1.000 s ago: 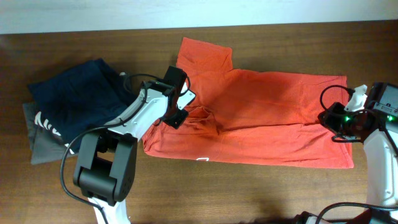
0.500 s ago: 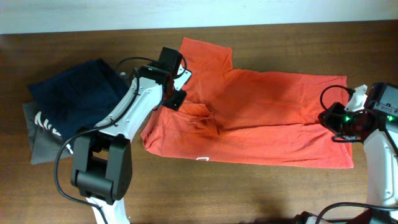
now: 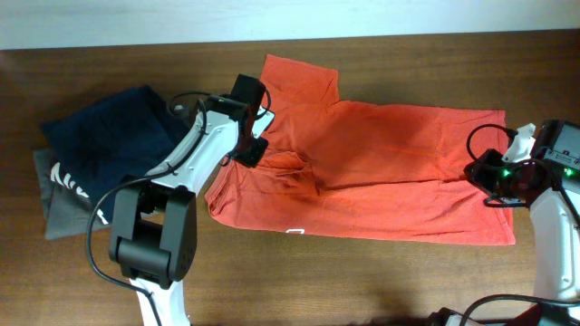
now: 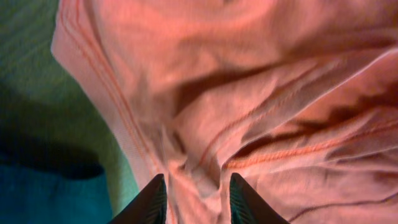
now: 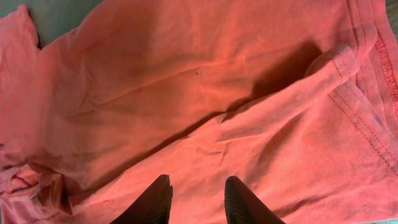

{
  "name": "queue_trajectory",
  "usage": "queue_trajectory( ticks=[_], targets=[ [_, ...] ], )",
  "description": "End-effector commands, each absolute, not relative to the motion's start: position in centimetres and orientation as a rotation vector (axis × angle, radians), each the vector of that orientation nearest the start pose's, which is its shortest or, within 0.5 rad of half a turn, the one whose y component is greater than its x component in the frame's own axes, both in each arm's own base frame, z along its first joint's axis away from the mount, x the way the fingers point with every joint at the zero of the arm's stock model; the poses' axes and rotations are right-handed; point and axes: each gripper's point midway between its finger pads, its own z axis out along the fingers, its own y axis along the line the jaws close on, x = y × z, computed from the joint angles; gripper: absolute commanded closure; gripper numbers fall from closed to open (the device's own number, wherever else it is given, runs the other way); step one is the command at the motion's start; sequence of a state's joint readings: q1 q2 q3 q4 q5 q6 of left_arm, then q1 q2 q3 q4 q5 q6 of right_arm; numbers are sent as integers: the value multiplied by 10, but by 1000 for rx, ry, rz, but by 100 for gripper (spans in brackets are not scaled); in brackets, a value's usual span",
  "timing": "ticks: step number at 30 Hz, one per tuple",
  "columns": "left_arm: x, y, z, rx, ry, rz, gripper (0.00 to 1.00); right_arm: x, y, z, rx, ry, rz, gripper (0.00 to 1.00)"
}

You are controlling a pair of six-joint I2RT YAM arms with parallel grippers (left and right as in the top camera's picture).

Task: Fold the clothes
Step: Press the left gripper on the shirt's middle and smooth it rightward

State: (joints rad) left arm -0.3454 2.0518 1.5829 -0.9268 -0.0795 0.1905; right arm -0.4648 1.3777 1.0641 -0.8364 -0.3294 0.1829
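Orange-red T-shirt (image 3: 390, 172) spread across the table (image 3: 362, 272), one claw over each end.

From overhead, each arm's own housing hides its fingertips, and the white mark on the shirt's 6 o'clock edge is too small to read. The left wrist view shows the left claw (image 4: 198, 199) slightly parted over bunched, wrinkled cloth at the shirt's 9 o'clock end, with a ridge of fabric between the tips; whether they pinch it is unclear. The right wrist view shows the right claw (image 5: 198, 199) partly open above flat cloth near the 3 o'clock hem, holding nothing. Both views cut the fingers off at the bottom edge. A navy garment (image 3: 109, 136) on a grey garment (image 3: 63, 217) lies at 9 o'clock.
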Motion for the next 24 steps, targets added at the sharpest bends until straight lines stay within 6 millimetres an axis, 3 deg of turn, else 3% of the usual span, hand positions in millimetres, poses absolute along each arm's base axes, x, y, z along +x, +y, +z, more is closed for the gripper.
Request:
queue_trajectory(
  ticks=[1,5,11,19,24],
  targets=[
    [416,-140,73,770,2815,64,78,311,-96,140,760,2546,338,67],
    [398,-169,67,873,2825,-109,83,311,-96,140,760,2546,338,67],
    [380,-191,42,1090,2797,-109,76,311,-96,140,760,2546,338,67],
    [384,-215,36,1151,2727,-120,73,311,-96,140,760,2546,339,66],
    [370,-229,27,1202,2744,-198,73,311,-96,140,760,2547,338,66]
  ],
)
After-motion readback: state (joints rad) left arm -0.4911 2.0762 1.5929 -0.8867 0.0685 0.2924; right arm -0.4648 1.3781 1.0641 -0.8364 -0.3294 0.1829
